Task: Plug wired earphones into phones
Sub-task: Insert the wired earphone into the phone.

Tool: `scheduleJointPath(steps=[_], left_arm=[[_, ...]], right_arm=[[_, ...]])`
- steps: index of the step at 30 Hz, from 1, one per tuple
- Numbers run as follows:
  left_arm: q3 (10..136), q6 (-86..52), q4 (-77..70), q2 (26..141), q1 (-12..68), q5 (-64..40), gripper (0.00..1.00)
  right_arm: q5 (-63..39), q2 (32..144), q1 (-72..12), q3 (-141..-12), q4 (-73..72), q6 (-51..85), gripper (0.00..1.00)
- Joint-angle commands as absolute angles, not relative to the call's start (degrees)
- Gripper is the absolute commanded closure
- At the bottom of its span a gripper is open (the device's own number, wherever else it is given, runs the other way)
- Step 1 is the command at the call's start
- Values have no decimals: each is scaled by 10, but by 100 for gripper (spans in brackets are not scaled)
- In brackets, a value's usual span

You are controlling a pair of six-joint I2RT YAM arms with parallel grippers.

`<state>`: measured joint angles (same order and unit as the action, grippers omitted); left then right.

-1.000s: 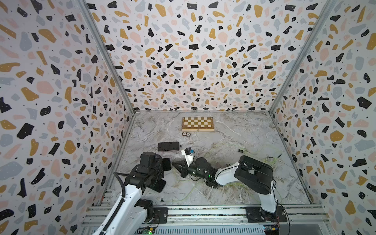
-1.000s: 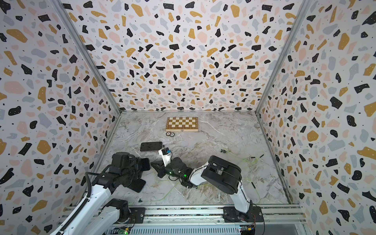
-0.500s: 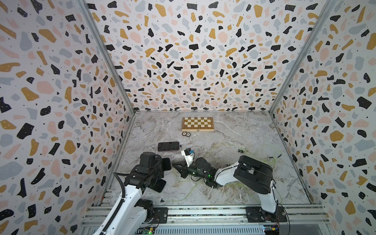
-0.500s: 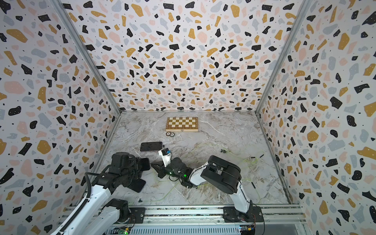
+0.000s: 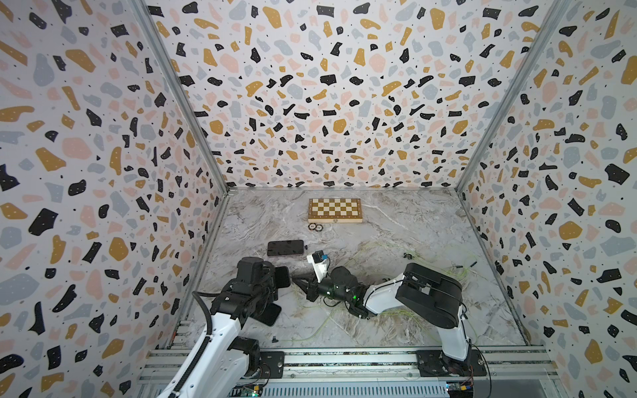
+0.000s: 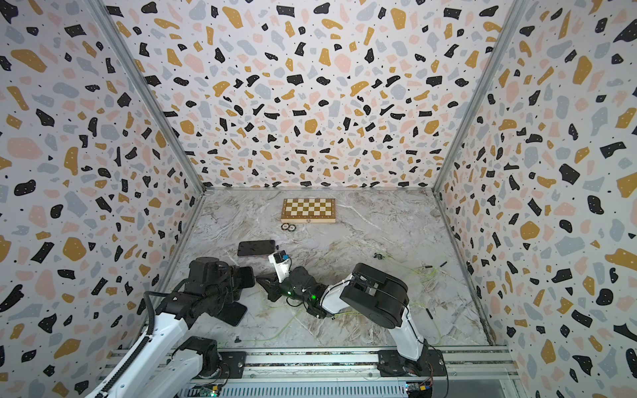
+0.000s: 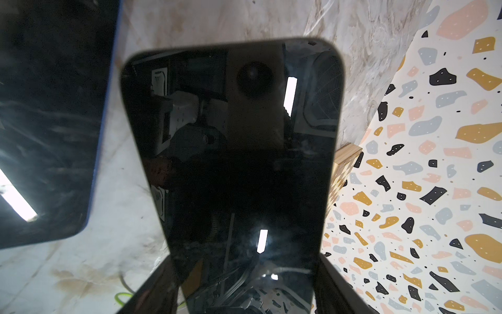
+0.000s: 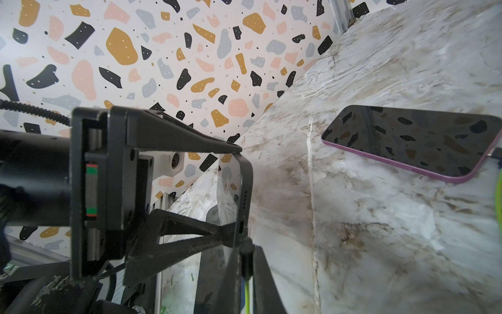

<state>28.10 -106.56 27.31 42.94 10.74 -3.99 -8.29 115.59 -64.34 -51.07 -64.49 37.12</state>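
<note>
Top view: the phone (image 5: 283,276) is held low by the bent left arm (image 5: 220,330). Left wrist: its glossy, rounded glass is clamped by the left gripper (image 7: 244,258). Right wrist: the earphone plug (image 8: 245,248) is pinched beside its port by the right gripper (image 8: 245,258).

A: Top view, centre of the frame: two round bits (image 5: 316,227) just below the chessboard (image 5: 335,210), far too small to name!
B: Right of centre, a dark speck (image 5: 408,255). Too tiny to call.
A: Left wrist now: the held phone (image 7: 231,163) runs off the frame, hiding all but a sliver of the chessboard.
B: The blue-edged phone (image 7: 49,122) is cropped on two sides.
A: Right wrist: the plug (image 8: 245,248) at the held phone's port is a blur. Seated or not, unclear.
B: The purple-edged phone (image 8: 413,141) loses its end to the frame, green cord (image 8: 498,198) smeared.
</note>
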Motion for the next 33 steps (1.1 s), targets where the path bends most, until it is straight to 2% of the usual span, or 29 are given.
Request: scheduleJointPath(steps=[1,33], left_arm=[[296,-1062,247,431,112,-46,43],[318,-1044,223,437,120,-49,43]], right_arm=[[-89,1153,-643,-510,-678,368,100],[-118,1160,-640,-543,-627,365,100]])
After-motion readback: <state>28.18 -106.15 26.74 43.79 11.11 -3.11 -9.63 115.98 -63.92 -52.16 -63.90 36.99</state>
